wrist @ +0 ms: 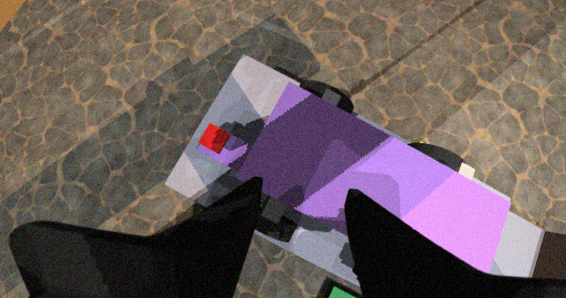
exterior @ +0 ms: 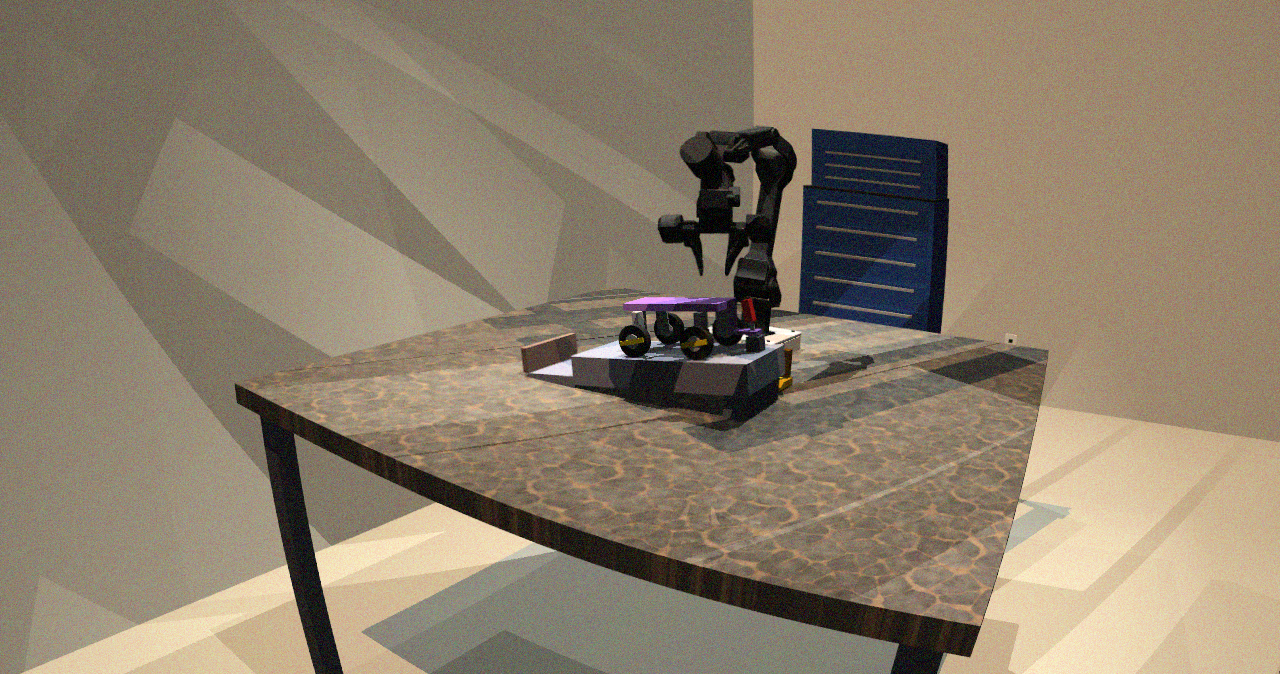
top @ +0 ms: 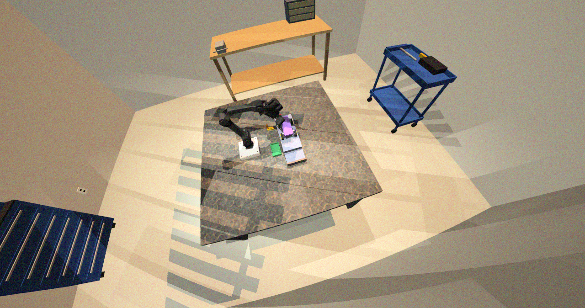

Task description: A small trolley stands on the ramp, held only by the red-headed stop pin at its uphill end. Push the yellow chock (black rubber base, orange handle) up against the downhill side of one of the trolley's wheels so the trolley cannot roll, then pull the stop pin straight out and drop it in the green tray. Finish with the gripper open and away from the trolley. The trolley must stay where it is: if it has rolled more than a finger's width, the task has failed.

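Observation:
The trolley, with a purple deck (top: pixel 288 127) (exterior: pixel 677 303) (wrist: pixel 309 148), stands on the grey ramp (top: pixel 291 144) (exterior: pixel 707 377) (wrist: pixel 518 240). The red-headed stop pin (exterior: pixel 748 309) (wrist: pixel 214 138) stands upright at its uphill end. The yellow chock (top: pixel 269 127) (exterior: pixel 785 383) is on the table beside the ramp, on the robot's side; the wrist view does not show it. The green tray (top: pixel 275 149) (wrist: pixel 340 293) lies beside the ramp, nearer its downhill end. My gripper (exterior: pixel 715 272) (wrist: pixel 304 192) is open and empty, pointing down above the level of the trolley's deck.
The ramp's low end has a brown end board (exterior: pixel 548 353). The arm's white base plate (top: pixel 249 152) is on the table left of the tray. A wooden bench (top: pixel 261 34) and a blue cart (top: pixel 394 97) stand away from the table.

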`<state>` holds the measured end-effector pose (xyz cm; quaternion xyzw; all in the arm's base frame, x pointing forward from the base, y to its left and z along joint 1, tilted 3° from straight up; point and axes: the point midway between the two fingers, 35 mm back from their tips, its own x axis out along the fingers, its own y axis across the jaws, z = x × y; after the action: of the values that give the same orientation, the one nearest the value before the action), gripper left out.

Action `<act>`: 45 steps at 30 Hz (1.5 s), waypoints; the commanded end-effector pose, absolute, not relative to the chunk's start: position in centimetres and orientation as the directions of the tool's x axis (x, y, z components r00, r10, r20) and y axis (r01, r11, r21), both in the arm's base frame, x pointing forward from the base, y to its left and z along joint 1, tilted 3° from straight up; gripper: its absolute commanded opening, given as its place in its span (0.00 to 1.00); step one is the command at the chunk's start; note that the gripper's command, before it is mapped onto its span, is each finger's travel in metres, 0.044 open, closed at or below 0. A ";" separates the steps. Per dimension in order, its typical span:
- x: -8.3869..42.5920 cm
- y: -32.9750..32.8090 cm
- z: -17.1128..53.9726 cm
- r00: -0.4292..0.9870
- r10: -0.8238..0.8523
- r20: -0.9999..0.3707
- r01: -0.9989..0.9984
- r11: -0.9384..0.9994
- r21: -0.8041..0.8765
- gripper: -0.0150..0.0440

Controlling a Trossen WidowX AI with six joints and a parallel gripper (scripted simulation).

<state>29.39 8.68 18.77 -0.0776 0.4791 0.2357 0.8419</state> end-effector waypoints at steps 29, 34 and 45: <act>16.4 16.9 12.0 -0.030 0.035 -0.999 -0.993 -0.114 0.026 0.58; 16.5 16.9 11.9 -0.030 0.035 -0.999 -0.993 -0.114 0.026 0.58; 16.3 17.1 8.5 -0.030 0.036 -0.999 -0.993 -0.114 0.026 0.58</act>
<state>16.38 17.16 9.72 -0.5084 0.4674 0.5446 0.4759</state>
